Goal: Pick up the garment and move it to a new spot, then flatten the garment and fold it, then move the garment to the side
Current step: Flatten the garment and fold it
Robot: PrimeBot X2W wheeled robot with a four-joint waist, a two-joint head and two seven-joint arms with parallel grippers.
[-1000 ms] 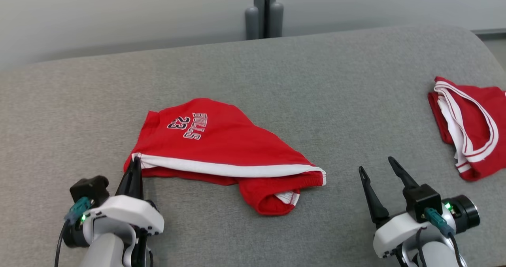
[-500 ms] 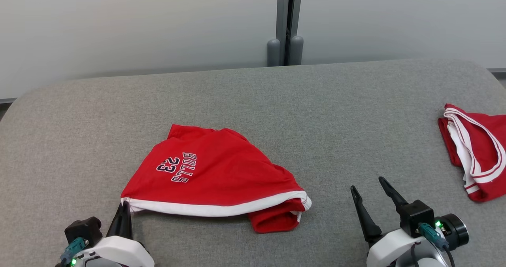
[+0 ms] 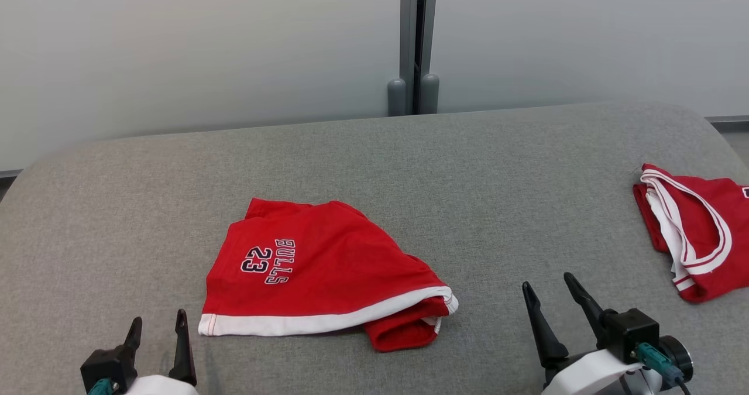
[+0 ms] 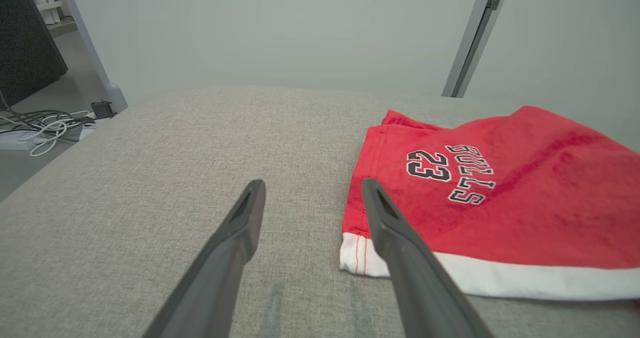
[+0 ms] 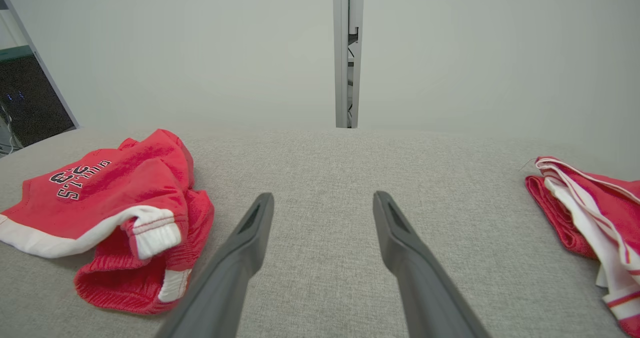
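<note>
The garment (image 3: 316, 275) is a pair of red shorts with a white hem and dark "BULLS 23" lettering, lying rumpled on the grey surface (image 3: 374, 167) left of centre. Its right part is bunched under itself. My left gripper (image 3: 157, 325) stands open just off the hem's near-left corner, touching nothing. The left wrist view shows the garment (image 4: 500, 198) to the right of my open gripper (image 4: 312, 190). My right gripper (image 3: 549, 287) is open over bare fabric, right of the garment. From the right wrist, the garment (image 5: 110, 203) lies at left, clear of the open gripper (image 5: 324, 200).
A second red garment with white trim (image 3: 693, 231) lies at the surface's right edge, seen too in the right wrist view (image 5: 590, 213). A grey wall with a vertical post (image 3: 412, 38) runs behind. Cables (image 4: 40, 125) lie on the floor at far left.
My left gripper was shut on the hem's corner and has opened, letting the garment drop flat. The head camera tilted up, so the whole view shifted down.
</note>
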